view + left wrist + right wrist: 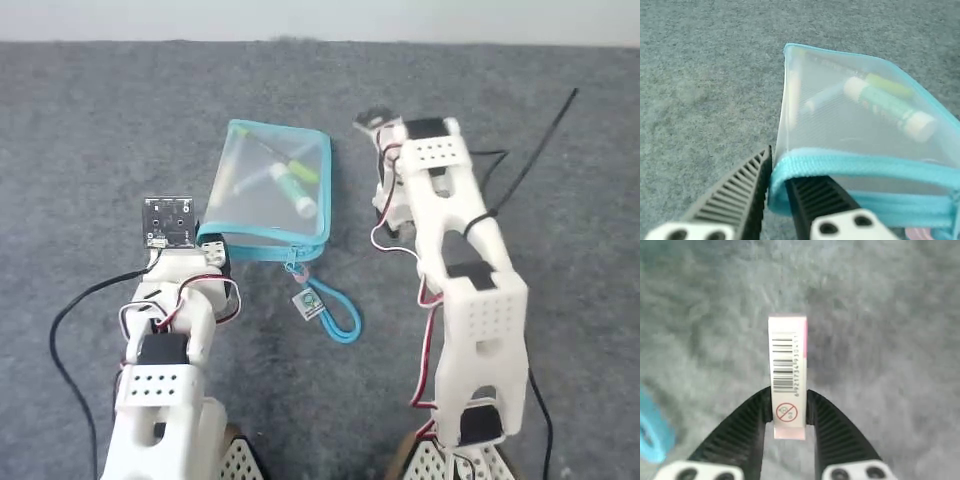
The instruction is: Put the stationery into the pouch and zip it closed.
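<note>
The clear mesh pouch [240, 205] with teal trim lies flat on the grey felt-like tabletop [100, 120], between the two arms and a little nearer the left one. The stationery already inside shows through its wall. A glue stick [293, 188] with a green body and white ends lies slantwise, a yellow-green marker [303, 170] is just beside it, and the left wrist view shows a pale blue pen-like item [822, 97] deeper in. That view also looks through the pouch wall [830, 135] at the glue stick [890, 107] and the marker [888, 85] lying side by side. The left gripper [213, 250] sits at the pouch's near corner. Its fingers [815, 197] are narrowed onto the teal edge band, with one ribbed finger on each side of it [777, 170]. Whether the zipper along that edge is fully open cannot be told. The zipper pull [294, 265] sits at the other near corner. A teal wrist strap [342, 315] with a small tag [311, 303] trails from it onto the tabletop. The right gripper [372, 122] is to the right of the pouch and apart from it. It is closed narrowly [789, 396] on a small white block with a pink edge and a barcode label [787, 355], most likely an eraser. The block stands upright between the pads, and most of its length sticks out past them. A blurred teal shape [651, 432] sits at the edge of the right wrist view.
</note>
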